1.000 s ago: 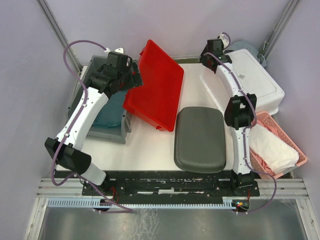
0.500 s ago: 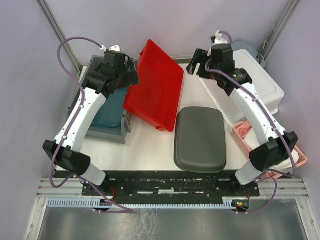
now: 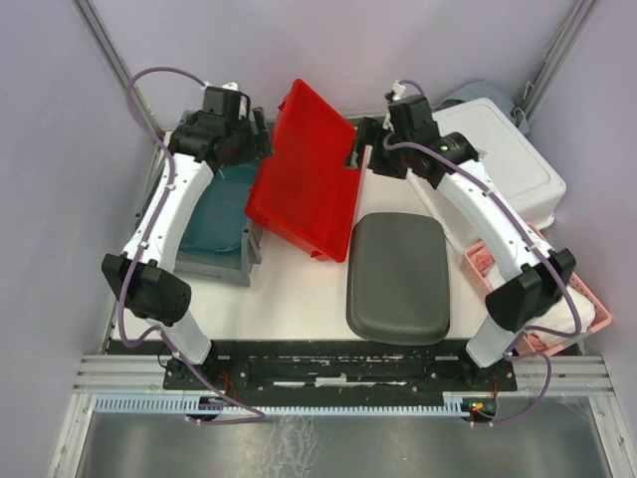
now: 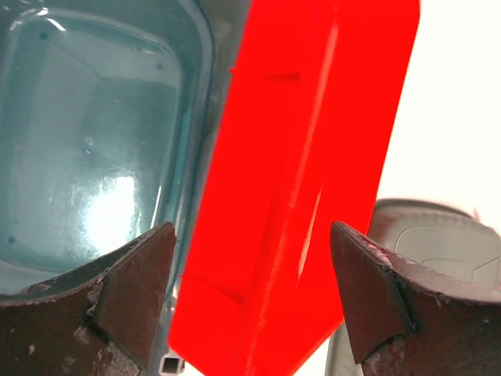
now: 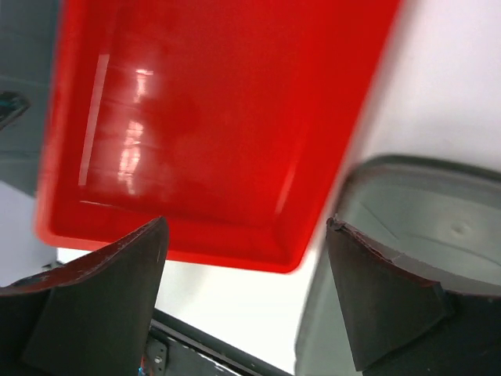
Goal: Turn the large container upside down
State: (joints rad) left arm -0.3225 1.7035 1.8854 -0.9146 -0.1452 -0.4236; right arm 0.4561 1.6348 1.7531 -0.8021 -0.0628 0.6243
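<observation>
The large container (image 3: 309,174) is a red bin. It stands tilted, its left edge propped on the grey crate (image 3: 227,261) and its lower right edge on the white table. My left gripper (image 3: 261,139) is open at the bin's upper left edge. In the left wrist view, the red wall (image 4: 305,172) lies between and beyond the spread fingers of that gripper (image 4: 254,290), untouched. My right gripper (image 3: 360,149) is open beside the bin's upper right edge. In the right wrist view, that gripper (image 5: 246,290) frames the bin's red face (image 5: 211,117) and grips nothing.
A dark grey lid-like shell (image 3: 398,279) lies right of the red bin at the table's middle. A teal tub (image 3: 214,214) sits in the grey crate at the left. A white lidded box (image 3: 508,164) and a pink basket (image 3: 587,299) with white cloth stand at the right.
The right arm swung left from over the white box to the red bin's upper right edge, its jaws opening wider. The left gripper shifted slightly back along the bin's left edge.
</observation>
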